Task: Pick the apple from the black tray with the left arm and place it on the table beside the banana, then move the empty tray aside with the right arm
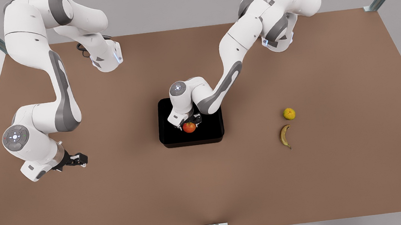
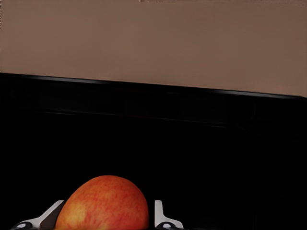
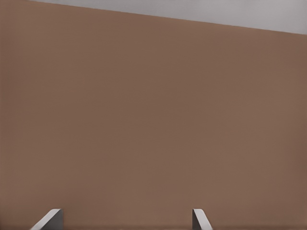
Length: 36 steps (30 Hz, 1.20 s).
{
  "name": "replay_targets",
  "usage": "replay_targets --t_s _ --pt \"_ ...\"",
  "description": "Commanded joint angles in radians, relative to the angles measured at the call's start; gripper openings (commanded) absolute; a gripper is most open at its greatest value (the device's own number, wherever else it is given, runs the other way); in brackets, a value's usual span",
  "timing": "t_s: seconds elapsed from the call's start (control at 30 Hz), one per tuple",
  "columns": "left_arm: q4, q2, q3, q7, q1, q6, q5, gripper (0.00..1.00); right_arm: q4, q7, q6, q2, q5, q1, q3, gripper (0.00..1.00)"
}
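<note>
Red, yellow-blushed apple between left end effector fingers.

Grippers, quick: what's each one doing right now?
Left gripper: around the apple in the black tray; grip cannot be told.
Right gripper: open, empty, waiting over the table.

Apple between hand fingers

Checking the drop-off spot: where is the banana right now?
In the front view the banana lies on the table, right of the black tray, just below a small citrus fruit.
</note>
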<state>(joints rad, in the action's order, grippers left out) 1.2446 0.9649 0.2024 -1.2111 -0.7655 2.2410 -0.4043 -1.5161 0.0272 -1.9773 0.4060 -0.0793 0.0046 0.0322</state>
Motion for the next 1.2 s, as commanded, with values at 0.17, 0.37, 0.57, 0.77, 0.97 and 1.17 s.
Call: replay_targets --t_s 0.17,0.37,0.57,0.77,0.97,1.17 --pt "0.004 -0.057 0.005 -0.093 -0.003 -0.118 -0.001 0.80 0.001 0.002 0.000 -0.001 0.001 0.000 0.000 1.00" --pt "0.303 -0.419 0.017 0.096 0.103 -0.225 0.130 0.80 0.001 0.002 0.000 -0.001 0.001 0.000 0.000 1.00" --pt "0.460 -0.612 0.014 0.653 0.416 -0.279 0.236 0.80 0.166 0.013 0.498 -0.142 0.027 0.026 0.084 1.00" --pt "0.362 -0.307 0.008 0.883 0.618 -0.029 0.219 0.80 0.169 -0.690 0.525 -0.121 0.148 0.038 0.394 1.00" --pt "0.389 -0.273 0.009 0.805 0.608 0.023 0.134 1.00 -0.269 -0.947 0.104 -0.210 0.154 0.101 0.406 1.00" --pt "0.075 -0.552 0.006 1.228 0.752 -0.685 0.370 1.00 -0.325 -1.056 -0.029 -0.144 0.145 0.110 0.414 1.00"
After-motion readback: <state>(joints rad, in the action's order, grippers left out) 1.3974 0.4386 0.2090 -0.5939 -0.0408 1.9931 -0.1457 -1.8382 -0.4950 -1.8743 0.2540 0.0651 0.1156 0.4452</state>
